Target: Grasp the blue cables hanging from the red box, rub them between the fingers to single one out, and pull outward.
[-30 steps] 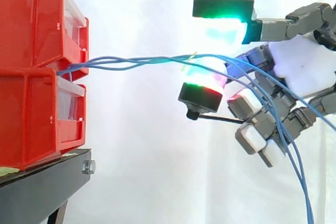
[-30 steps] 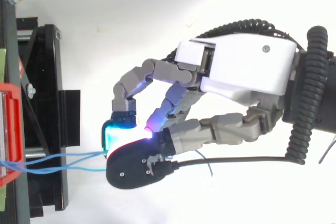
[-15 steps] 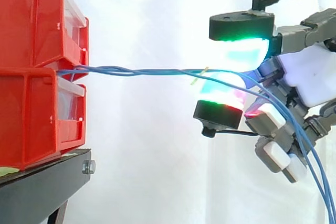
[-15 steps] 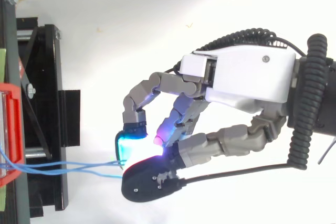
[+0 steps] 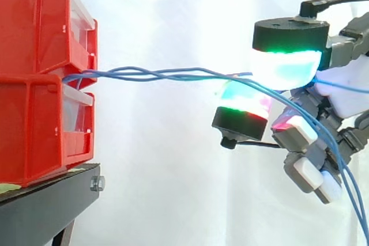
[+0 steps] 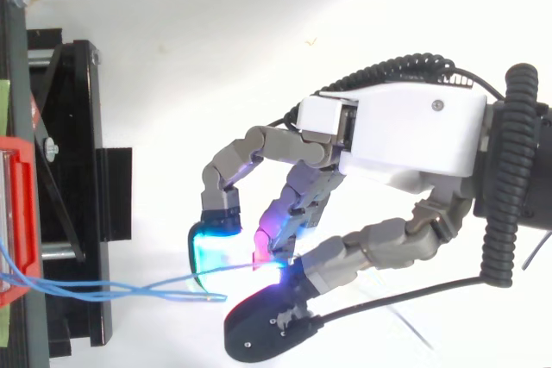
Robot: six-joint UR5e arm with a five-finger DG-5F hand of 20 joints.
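Two stacked red bins (image 5: 40, 73) stand at the left on a black stand (image 5: 46, 205). Thin blue cables (image 5: 161, 74) come out between the bins and run level to the right, loosely twisted. My hand (image 5: 346, 90) is at the right with its fingers curled. The cables pass between the green-cyan thumb pad (image 5: 285, 64) above and a glowing finger pad (image 5: 242, 99) below, then drop past the other fingers. From above, one cable (image 6: 112, 286) reaches the glowing pads of the hand (image 6: 405, 127), and the others run on past them and hang down.
A white curtain hangs behind everything. The stand's black frame (image 6: 69, 170) runs along the left edge of the top view, with the red bin's edge (image 6: 17, 213) over it. Open space lies between the bins and the hand.
The hand has drawn away from the bins to the right. The thumb pad has slid farther out than the finger pad. Two cables now hang down past the pads.
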